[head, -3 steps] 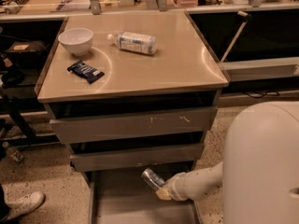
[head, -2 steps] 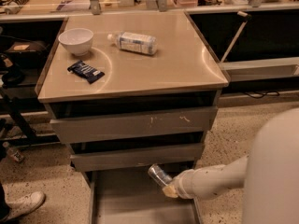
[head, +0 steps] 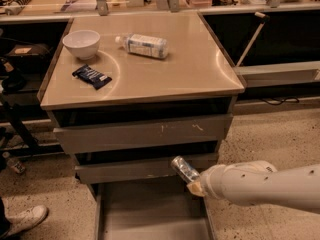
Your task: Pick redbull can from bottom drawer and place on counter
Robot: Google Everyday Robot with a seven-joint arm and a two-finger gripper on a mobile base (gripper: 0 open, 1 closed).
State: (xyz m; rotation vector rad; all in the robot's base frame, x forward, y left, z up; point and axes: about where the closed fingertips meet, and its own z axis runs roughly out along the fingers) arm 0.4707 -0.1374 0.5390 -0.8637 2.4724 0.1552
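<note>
Gripper (head: 193, 183) sits low at the cabinet front, at the end of the white arm (head: 260, 184) coming in from the right. It is clamped on the redbull can (head: 182, 167), which is tilted with its free end up and to the left. The can hangs over the open bottom drawer (head: 150, 216), clear of its floor, in front of the middle drawer front (head: 145, 168).

The counter (head: 195, 69) holds a white bowl (head: 81, 43), a water bottle (head: 144, 45) (lying on its side) and a dark blue snack wrapper (head: 91, 76).

Bowl (head: 81, 43), bottle (head: 142, 45), snack wrapper (head: 91, 76)
</note>
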